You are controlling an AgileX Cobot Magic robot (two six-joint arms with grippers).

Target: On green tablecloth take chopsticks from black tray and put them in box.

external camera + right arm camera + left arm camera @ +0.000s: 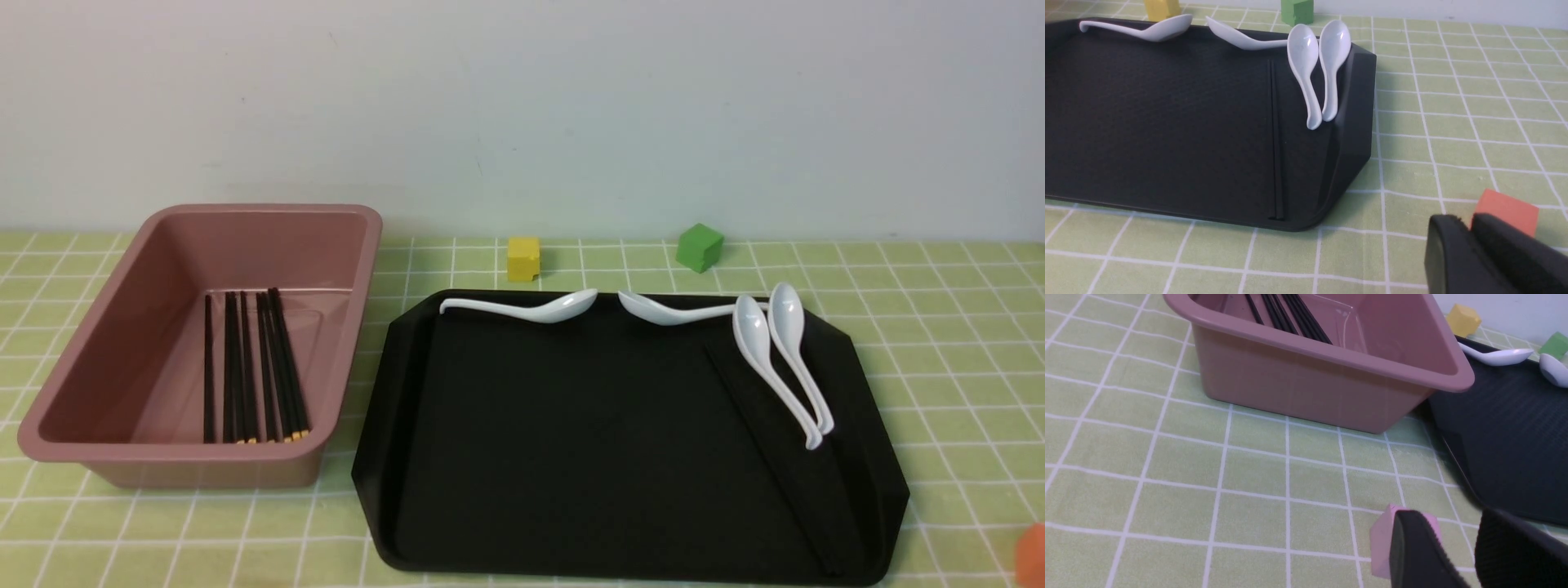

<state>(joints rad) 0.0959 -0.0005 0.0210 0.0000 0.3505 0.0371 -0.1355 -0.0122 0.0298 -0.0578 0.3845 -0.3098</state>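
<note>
Black chopsticks (1274, 143) low on the black tray (1167, 122), nearest the right tool (1468, 224).
Long axis running from beside the white spoons (1306, 81) to the tray's near right corner; right tool slightly parted, empty; left tool (1453, 522) slightly parted, empty, by the box (1310, 388).

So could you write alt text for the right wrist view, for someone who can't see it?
A black tray on a green tablecloth holds one pair of black chopsticks lying beside two of the four white spoons that rest along its rim. The right pincer, its fingers slightly parted, sits low by an orange block; yellow and green cubes stand behind.
</note>
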